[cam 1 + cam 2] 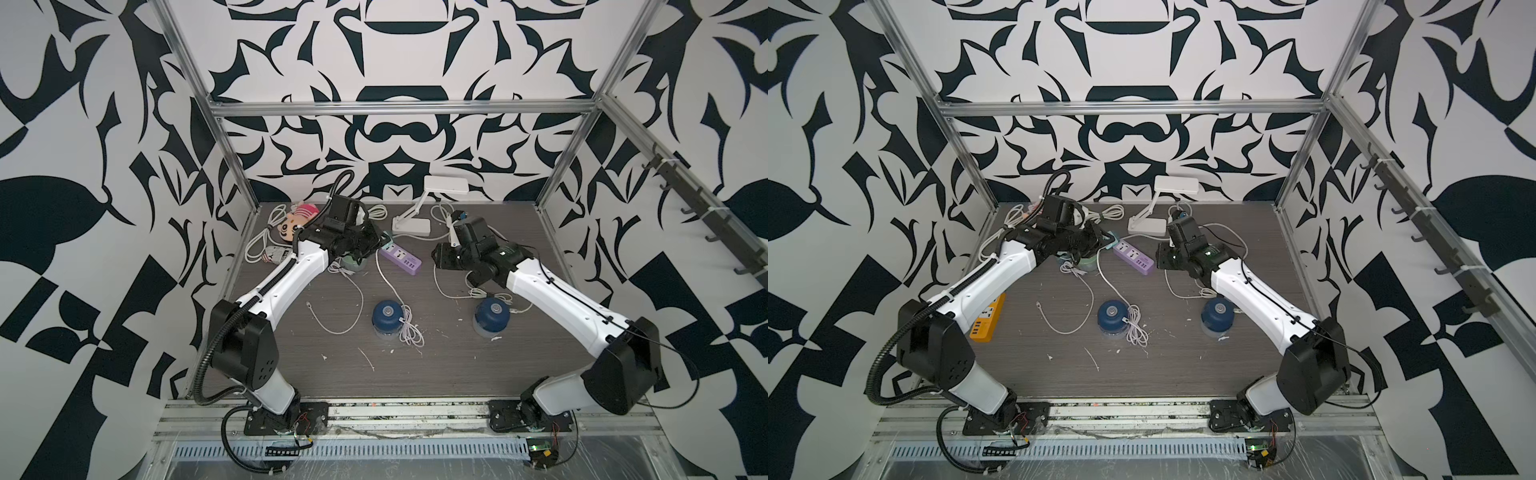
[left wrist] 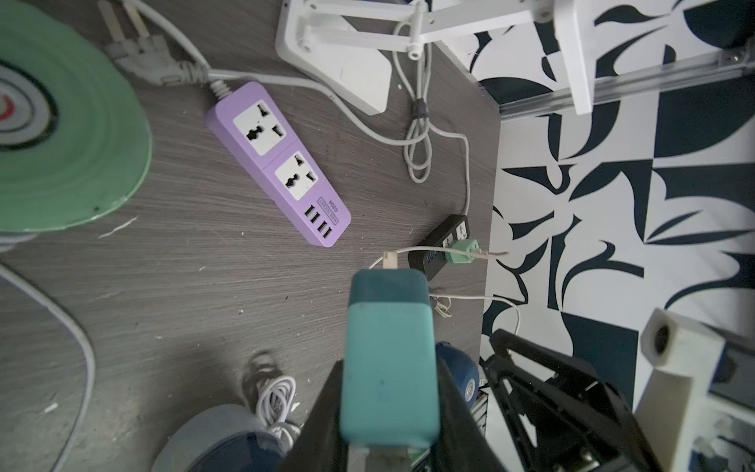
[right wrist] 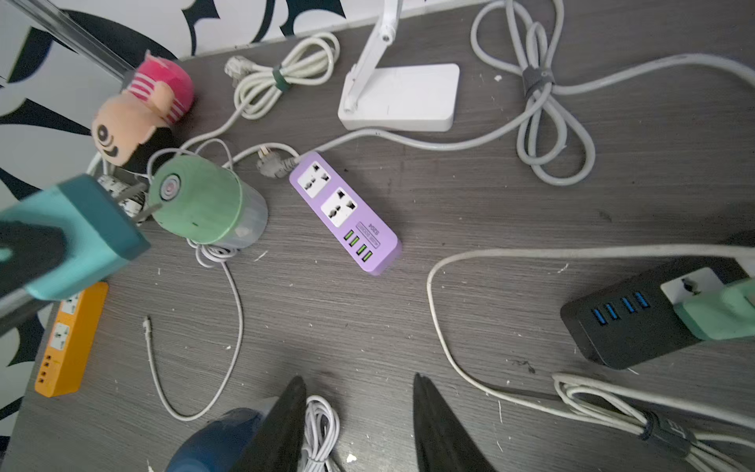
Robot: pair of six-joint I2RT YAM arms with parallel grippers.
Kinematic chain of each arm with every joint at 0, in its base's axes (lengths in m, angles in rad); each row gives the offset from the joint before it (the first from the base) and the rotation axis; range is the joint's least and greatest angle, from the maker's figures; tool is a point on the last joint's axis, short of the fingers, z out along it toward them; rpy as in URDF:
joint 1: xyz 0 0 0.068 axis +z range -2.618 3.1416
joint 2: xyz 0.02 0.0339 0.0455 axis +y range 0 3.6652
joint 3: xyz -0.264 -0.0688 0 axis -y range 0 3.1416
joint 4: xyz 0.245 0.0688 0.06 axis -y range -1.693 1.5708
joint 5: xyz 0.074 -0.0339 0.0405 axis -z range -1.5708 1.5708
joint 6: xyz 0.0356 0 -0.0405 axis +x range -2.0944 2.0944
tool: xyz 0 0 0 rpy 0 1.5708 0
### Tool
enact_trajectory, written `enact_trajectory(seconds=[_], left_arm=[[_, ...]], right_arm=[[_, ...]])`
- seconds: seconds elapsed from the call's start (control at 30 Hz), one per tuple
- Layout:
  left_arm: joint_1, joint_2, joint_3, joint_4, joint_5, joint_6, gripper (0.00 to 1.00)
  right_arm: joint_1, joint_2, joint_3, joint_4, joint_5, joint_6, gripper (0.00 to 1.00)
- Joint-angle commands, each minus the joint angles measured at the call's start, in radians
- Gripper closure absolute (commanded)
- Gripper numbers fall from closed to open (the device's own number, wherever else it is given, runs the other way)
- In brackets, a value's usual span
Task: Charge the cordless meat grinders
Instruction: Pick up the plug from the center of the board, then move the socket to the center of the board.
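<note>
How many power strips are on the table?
3: purple power strip mid-table toward the back, orange power strip at the left edge, black power strip on the right. The arms may hide more.

1. I am seeing my left arm (image 1: 286,274) stretched forward, forearm leaning inward.
2. Its left gripper (image 2: 390,363) is clamping a teal adapter (image 2: 388,327).
3. My right arm (image 1: 552,291) is mirroring this pose.
4. The right gripper (image 3: 360,378) is hanging with jaws apart, empty.
</note>
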Motion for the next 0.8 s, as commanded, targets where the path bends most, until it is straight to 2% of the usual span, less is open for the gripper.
enact_trajectory(seconds=[0.0,0.13,0.27,0.37,0.5,0.6,0.67,0.77], left_arm=[[0.000,0.045,0.091,-0.144,-0.092,-0.149,1.00],[-0.005,0.093,0.141,-0.208,-0.178,-0.264,1.00],[-0.017,0.165,0.264,-0.304,-0.281,-0.367,1.00],[-0.022,0.244,0.367,-0.361,-0.282,-0.435,1.00],[-0.043,0.349,0.524,-0.436,-0.291,-0.427,1.00],[-0.060,0.341,0.510,-0.427,-0.319,-0.425,1.00],[-0.072,0.297,0.447,-0.381,-0.358,-0.410,1.00],[-0.081,0.205,0.314,-0.264,-0.348,-0.383,1.00]], right_arm=[[0.003,-0.007,-0.015,0.013,0.014,-0.017,0.54],[0.005,0.000,-0.035,0.033,0.005,-0.007,0.54],[0.010,0.011,-0.047,0.049,0.003,0.000,0.54],[0.015,0.019,-0.054,0.055,0.013,0.000,0.54],[0.015,0.030,-0.056,0.060,0.014,-0.023,0.54],[0.015,0.030,-0.057,0.060,-0.007,-0.060,0.55],[0.014,0.010,-0.066,0.072,-0.012,-0.097,0.55],[0.014,-0.045,-0.111,0.143,-0.021,-0.138,0.54]])
